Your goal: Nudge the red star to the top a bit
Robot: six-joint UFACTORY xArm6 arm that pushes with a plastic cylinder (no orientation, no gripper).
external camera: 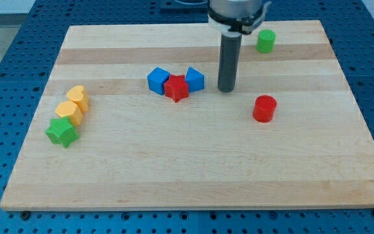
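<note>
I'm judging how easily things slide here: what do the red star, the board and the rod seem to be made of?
Red star: probably plastic, one even colour with a soft sheen.
Board: wood, pale glued strips with visible grain, smooth matte finish.
Rod ending in my tip, right of the star: dark, slightly glossy; metal or plastic, I cannot tell.

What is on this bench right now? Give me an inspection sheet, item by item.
Surface: light wooden board on a blue perforated table.
Job's things: red star, wedged between two blue blocks and touching both.
Clutter: red cylinder at the view's right; green cylinder near the view's top right; two yellow blocks and a green star bunched at the view's left.
Hand: none fitted; my tip rests on the board to the view's right of the right blue block, clear of it.
Cables: nothing seen.
Surroundings: the blue table shows, and pale grey floor or wall at the view's top corners.
</note>
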